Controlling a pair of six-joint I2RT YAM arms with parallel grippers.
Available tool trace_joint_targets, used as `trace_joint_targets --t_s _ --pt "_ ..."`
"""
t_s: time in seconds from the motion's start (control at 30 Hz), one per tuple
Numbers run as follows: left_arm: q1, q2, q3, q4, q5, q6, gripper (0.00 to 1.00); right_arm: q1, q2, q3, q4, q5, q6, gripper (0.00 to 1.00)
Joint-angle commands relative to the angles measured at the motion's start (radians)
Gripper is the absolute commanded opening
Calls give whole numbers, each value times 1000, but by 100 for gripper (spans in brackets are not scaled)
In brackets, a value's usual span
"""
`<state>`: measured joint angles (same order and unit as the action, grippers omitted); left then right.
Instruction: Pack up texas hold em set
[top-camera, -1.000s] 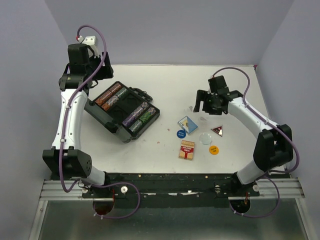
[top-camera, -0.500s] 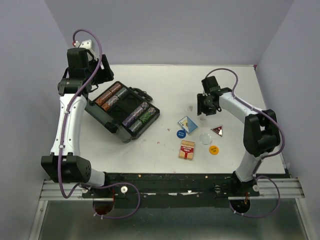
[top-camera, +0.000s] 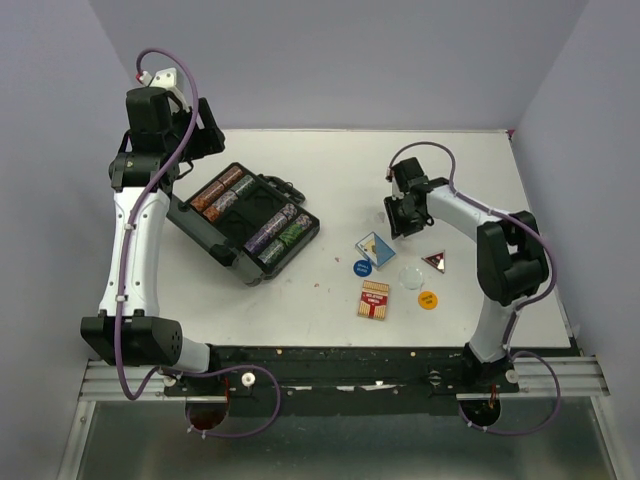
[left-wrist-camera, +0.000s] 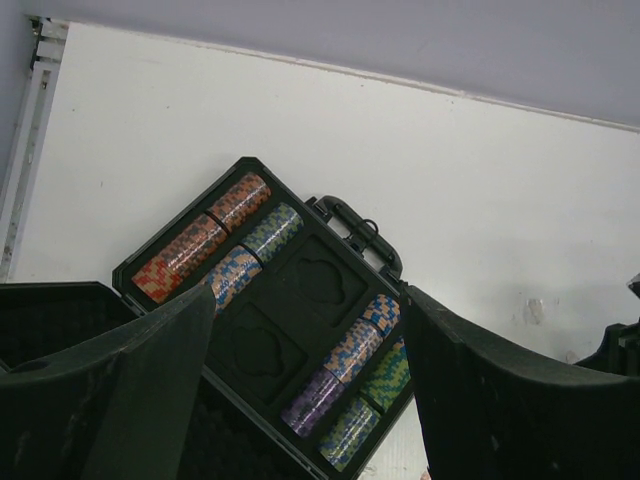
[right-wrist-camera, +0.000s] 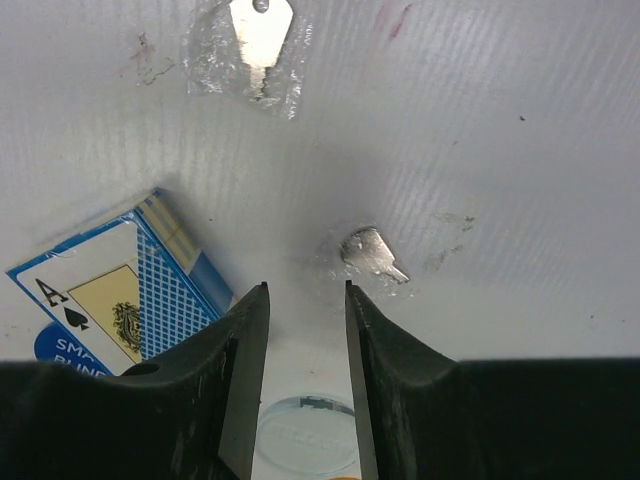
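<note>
The right gripper (right-wrist-camera: 305, 290) hangs over the table (right-wrist-camera: 500, 150), jaws narrowly parted and empty, between the blue card deck (right-wrist-camera: 110, 300) and a small key (right-wrist-camera: 372, 253). To take the deck it likely must widen first; the open case (top-camera: 245, 220) lies well apart.

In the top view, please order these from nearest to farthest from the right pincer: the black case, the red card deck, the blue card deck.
1. Blue card deck, just below-left of the right pincer.
2. Red card deck, lower in the view, below the blue one.
3. Black case, far over on the left.
</note>
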<state>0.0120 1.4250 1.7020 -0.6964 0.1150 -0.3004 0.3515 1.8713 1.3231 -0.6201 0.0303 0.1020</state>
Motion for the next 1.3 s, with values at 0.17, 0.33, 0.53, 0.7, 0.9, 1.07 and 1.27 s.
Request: trace_joint_targets --t_s 0.17,0.33,0.53,0.7,0.9,1.07,1.27 --pt "3 -3 15 -20 -14 4 83 29 66 39 17 78 -39 41" --pt "6 -12 12 -18 -25 10 83 32 60 15 37 120 -67 40" --pt "6 -12 18 -22 -24 12 83 33 65 -5 39 131 -84 37" --pt "6 -17 22 -28 -34 18 83 33 69 -21 34 131 -78 28" --pt "8 -24 18 -32 -46 26 83 33 69 -38 37 152 -65 13" --pt "9 -32 24 -37 -46 29 83 33 71 -21 36 108 -53 1" --pt "11 -43 25 -41 -55 33 83 37 -7 40 60 -82 14 1"
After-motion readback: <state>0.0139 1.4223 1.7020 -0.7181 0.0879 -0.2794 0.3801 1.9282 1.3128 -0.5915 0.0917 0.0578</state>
